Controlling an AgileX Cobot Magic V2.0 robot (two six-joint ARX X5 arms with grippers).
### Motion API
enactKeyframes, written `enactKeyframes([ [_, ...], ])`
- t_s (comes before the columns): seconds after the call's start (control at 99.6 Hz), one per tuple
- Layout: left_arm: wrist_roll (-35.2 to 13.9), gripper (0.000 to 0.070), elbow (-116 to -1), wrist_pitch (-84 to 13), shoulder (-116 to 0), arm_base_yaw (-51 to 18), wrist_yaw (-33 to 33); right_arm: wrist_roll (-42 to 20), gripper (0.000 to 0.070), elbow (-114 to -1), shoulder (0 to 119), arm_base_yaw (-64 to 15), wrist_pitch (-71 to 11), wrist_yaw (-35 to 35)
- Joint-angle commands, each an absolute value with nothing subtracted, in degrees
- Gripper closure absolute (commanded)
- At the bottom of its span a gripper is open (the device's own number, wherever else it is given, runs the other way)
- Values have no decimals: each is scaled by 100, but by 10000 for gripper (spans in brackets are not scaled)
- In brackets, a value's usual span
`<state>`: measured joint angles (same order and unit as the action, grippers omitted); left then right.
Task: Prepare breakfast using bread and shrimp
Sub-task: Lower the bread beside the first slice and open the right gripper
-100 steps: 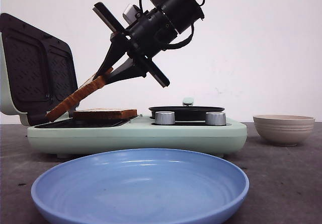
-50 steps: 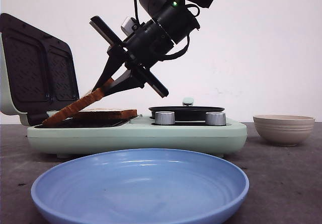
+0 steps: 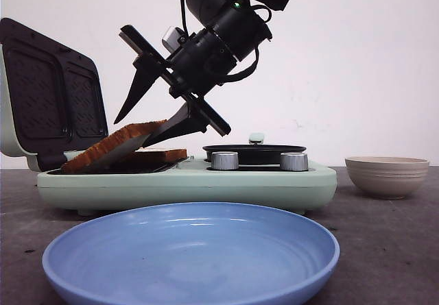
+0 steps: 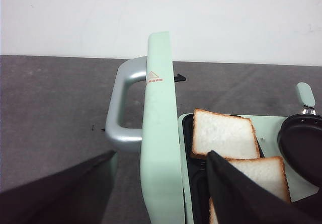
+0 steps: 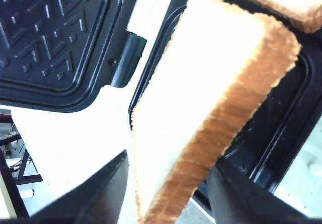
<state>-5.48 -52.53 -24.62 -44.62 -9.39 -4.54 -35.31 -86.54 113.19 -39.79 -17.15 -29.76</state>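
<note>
- Far left, the sandwich maker's lid (image 3: 51, 92) stands propped open, its dark patterned plate facing the room.
- Just beside it, the tilted bread slice (image 3: 113, 146) slopes with its low edge down in the left bay near the hinge and its high edge toward the right gripper (image 3: 152, 116); its long axis runs up and rightward.
- Under that raised edge lies the flat bread slice (image 3: 154, 156), resting in the cooking bay; the two slices look to be touching there.
- The right gripper reaches down from above, jaws spread: one finger in clear air over the slice, the other at its raised end. Not clamping, I'd say.
- The left gripper (image 4: 161, 194) sits spread too, held back from the upright lid and holding nothing.
- Rightward: a dark pan (image 3: 254, 153), then a beige bowl (image 3: 387, 175) on the desk (image 3: 384, 250).
- The blue plate (image 3: 192, 250) waits in front. I see no shrimp anywhere.
- The right arm is clearly nearer, should the slice need nudging flat.
</note>
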Motion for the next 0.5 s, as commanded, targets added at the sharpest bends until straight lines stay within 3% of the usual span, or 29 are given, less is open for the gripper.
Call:
enactKeyframes([
  [0.0, -567, 390, -5317, -2403, -4493, -939, -447, -3417, 403, -8847, 11463, -4042, -1691, -2971],
  [0.211, -567, 390, -5317, -2403, -4493, -939, -447, -3321, 400, -9013, 11463, -4036, -1944, -2939],
  [0.412, -567, 390, -5317, -2405, -4493, -939, -447, -3046, 292, -9240, 11463, -4038, -2506, -2554],
  [0.492, -567, 390, -5317, -2405, -4493, -939, -447, -2847, 282, -9371, 11463, -4038, -2818, -2314],
])
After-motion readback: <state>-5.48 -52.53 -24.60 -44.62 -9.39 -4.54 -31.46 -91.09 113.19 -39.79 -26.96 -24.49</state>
